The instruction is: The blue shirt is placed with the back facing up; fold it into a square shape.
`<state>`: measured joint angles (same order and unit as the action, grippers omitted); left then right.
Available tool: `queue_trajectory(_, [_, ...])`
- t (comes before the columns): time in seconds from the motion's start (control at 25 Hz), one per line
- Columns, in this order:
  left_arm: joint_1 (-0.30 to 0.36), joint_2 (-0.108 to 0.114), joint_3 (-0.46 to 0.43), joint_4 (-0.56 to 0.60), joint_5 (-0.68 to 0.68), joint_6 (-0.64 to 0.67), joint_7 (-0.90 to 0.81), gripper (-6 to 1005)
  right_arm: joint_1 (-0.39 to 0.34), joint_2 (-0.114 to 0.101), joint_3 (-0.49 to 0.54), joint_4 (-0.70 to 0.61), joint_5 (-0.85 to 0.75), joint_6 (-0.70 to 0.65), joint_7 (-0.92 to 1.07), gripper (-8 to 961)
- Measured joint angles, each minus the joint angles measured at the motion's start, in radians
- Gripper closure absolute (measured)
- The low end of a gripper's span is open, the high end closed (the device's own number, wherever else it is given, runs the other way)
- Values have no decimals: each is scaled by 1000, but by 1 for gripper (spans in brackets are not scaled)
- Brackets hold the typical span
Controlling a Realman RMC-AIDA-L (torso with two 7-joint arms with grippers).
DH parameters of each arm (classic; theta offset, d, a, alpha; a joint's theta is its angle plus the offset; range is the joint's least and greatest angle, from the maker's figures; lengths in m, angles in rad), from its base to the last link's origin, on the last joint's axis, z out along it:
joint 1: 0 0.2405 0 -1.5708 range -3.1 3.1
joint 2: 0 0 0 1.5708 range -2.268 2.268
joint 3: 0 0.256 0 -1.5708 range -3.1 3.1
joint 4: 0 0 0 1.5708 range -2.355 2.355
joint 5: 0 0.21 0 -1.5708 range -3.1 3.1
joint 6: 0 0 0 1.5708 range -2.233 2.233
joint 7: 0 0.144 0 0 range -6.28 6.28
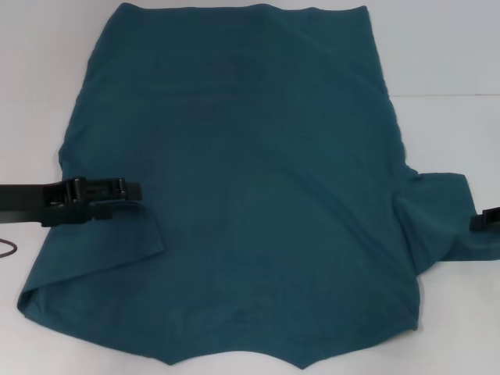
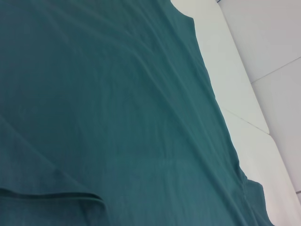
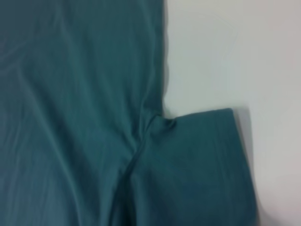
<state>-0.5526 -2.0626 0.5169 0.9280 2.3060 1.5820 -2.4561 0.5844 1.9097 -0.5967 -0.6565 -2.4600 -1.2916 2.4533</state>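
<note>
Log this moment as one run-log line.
shirt flat on table, left sleeve folded in | left gripper over folded sleeve | right gripper at right sleeve

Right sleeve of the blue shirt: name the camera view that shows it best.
The right wrist view: the right sleeve lies spread flat, armpit seam and hem plain. The head view shows it at the edge, beside the right gripper. The left wrist view shows no clear sleeve.
</note>
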Motion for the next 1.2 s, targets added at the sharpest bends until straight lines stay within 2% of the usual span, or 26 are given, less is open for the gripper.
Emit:
queue_trajectory(0.36, [-2, -2, 0, 0, 0, 2, -1, 122, 6, -1, 1, 16, 2, 1, 2, 532])
queue_trajectory(0.56, [-6, -2, 0, 0, -1, 3, -1, 122, 5, -7, -2, 20, -2, -2, 2, 757])
queue_trajectory(0.76, [-7, -2, 0, 0, -1, 3, -1, 122, -1, -6, 1, 16, -1, 7, 0, 939])
queue_trajectory(1.2, [0, -1, -1, 0, -1, 3, -2, 123, -6, -9, 33, -7, 3, 52, -2, 939])
